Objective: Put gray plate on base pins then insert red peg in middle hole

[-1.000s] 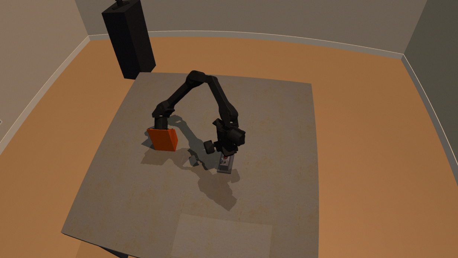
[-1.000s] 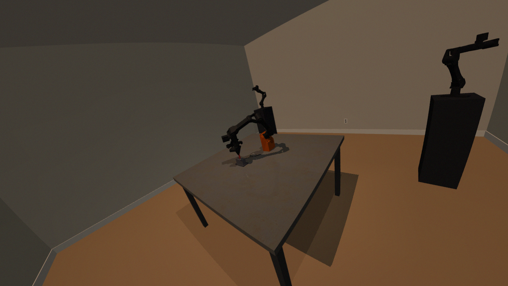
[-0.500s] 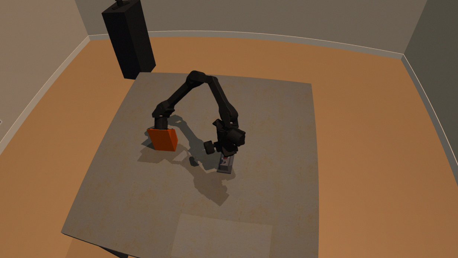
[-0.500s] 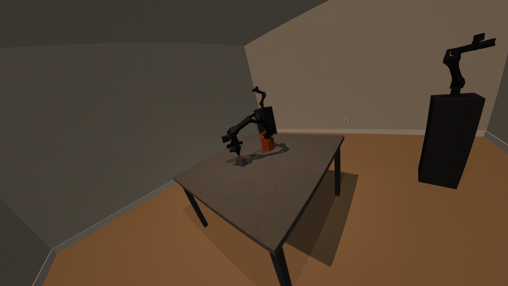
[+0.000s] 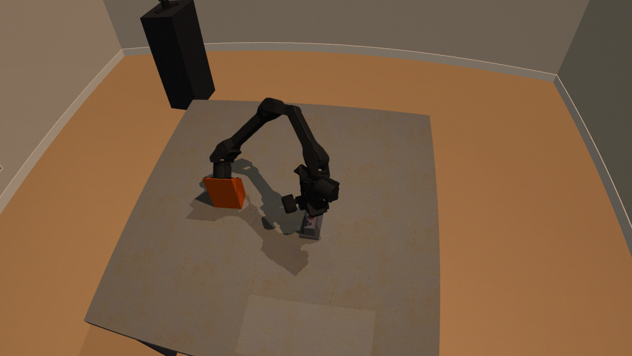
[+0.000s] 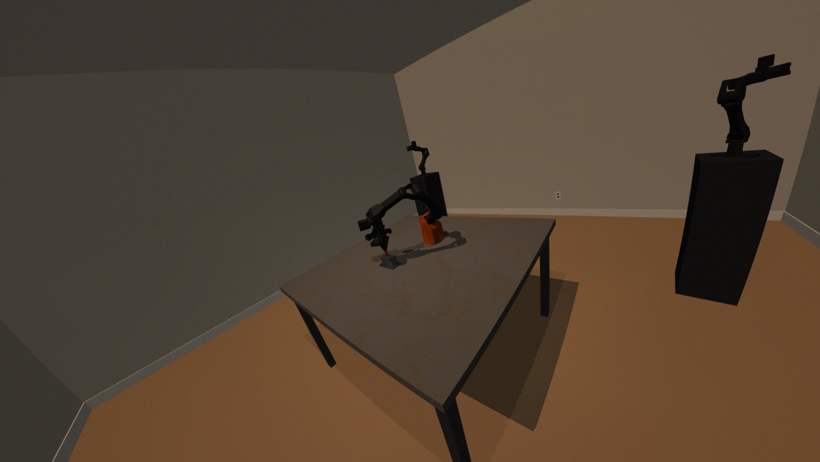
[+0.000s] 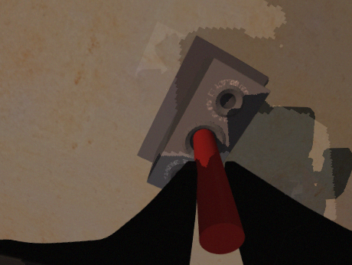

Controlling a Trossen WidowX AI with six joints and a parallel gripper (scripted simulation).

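The gray plate (image 7: 199, 96) (image 5: 311, 230) (image 6: 391, 261) lies flat on the base on the table. In the wrist view its far hole (image 7: 227, 100) is empty. My gripper (image 7: 210, 169) (image 5: 312, 215) (image 6: 383, 243) is shut on the red peg (image 7: 212, 188) (image 6: 386, 252) and hangs right above the plate. The peg's lower tip stands in the mouth of the plate's middle hole (image 7: 191, 135). The plate's near end and its near hole are partly hidden behind my fingers.
The arm's orange base (image 5: 224, 191) (image 6: 430, 229) stands on the table (image 5: 176, 265) (image 6: 430, 321) behind the plate. A tall black pedestal (image 5: 179, 55) (image 6: 725, 224) with a second arm stands on the floor off the table.
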